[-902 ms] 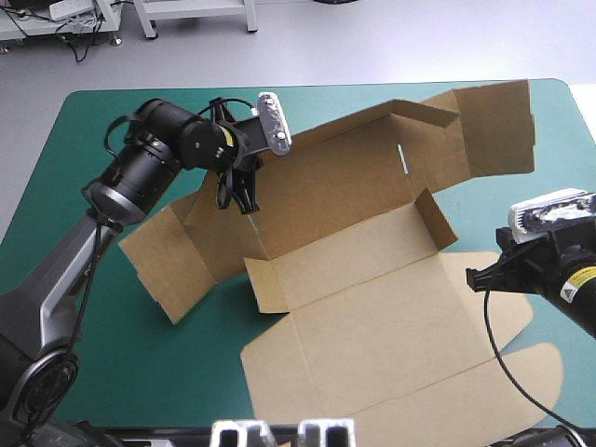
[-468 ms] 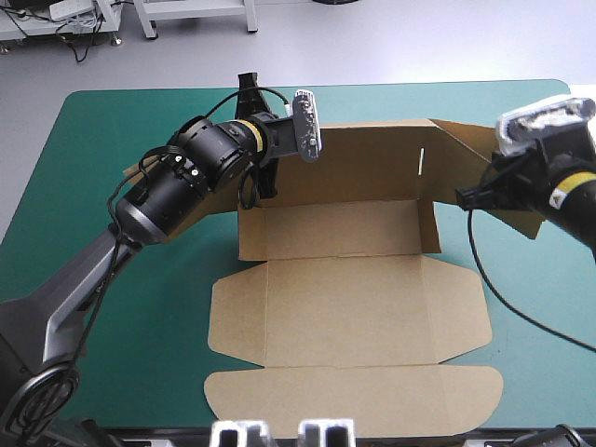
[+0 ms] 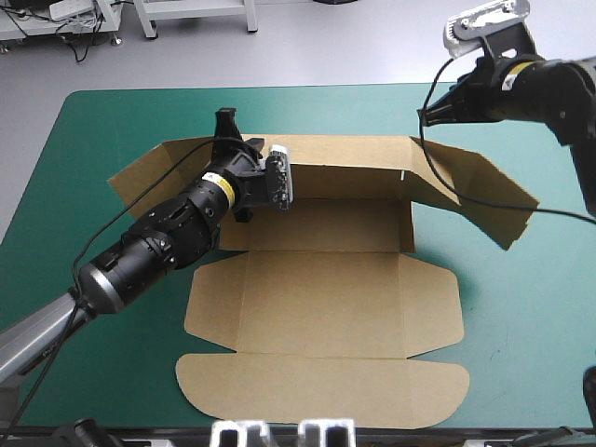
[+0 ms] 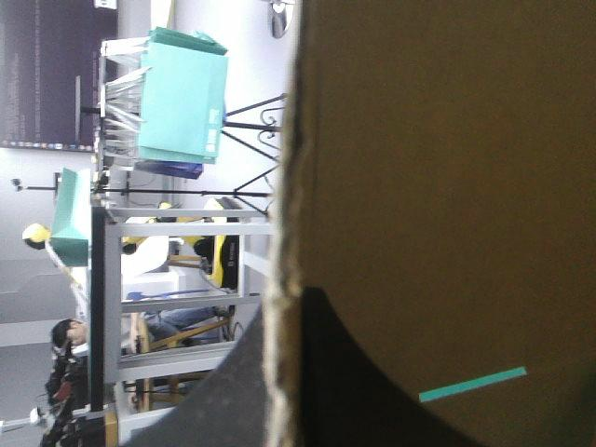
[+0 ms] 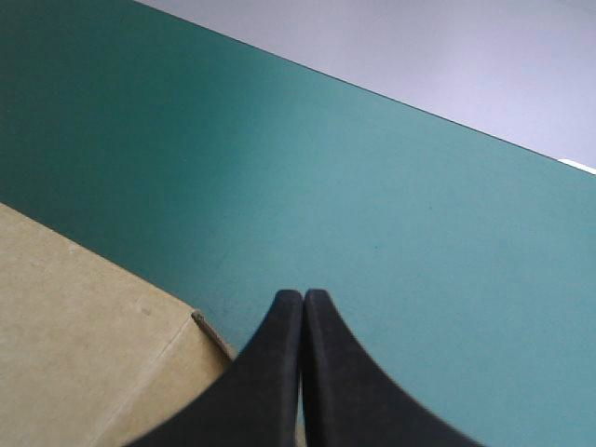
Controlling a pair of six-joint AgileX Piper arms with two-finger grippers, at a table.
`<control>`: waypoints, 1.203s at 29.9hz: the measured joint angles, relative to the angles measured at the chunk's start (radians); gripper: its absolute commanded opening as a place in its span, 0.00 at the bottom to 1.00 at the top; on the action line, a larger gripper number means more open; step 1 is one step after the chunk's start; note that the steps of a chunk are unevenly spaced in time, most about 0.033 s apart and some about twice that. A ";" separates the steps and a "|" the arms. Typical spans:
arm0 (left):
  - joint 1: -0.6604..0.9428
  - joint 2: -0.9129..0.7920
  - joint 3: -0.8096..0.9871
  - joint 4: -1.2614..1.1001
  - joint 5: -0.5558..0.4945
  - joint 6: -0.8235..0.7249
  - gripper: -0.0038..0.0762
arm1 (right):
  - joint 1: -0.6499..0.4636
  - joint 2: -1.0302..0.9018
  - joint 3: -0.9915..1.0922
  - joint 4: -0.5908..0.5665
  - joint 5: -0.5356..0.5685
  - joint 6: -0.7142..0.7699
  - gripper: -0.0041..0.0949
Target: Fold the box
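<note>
Clamping the box [image 3: 317, 307] by its rear wall, seemingly, left gripper [image 3: 226, 128]; right gripper [image 5: 302, 305] pinched together.

The table [image 3: 84, 149] has a teal-green cover with rounded corners. Only the brown box [image 3: 321, 312], a cut sheet of board, lies on it. Its flat panels reach almost to the near edge. One wall stands up across the middle, and side flaps spread toward the left and right edges.
</note>
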 measured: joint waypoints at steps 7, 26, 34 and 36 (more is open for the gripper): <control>0.000 -0.018 0.142 0.582 -0.089 -0.531 0.04 | -0.108 0.182 -0.120 0.152 0.041 -0.020 0.02; 0.000 -0.019 0.162 0.708 -0.022 -0.712 0.04 | -0.227 0.388 0.038 0.375 0.037 -0.089 0.02; 0.000 0.008 0.162 0.708 -0.027 -0.713 0.04 | -0.227 0.241 0.273 0.373 0.024 -0.184 0.02; 0.000 0.023 0.162 0.708 -0.023 -0.713 0.04 | -0.227 0.205 0.316 0.375 0.028 -0.201 0.02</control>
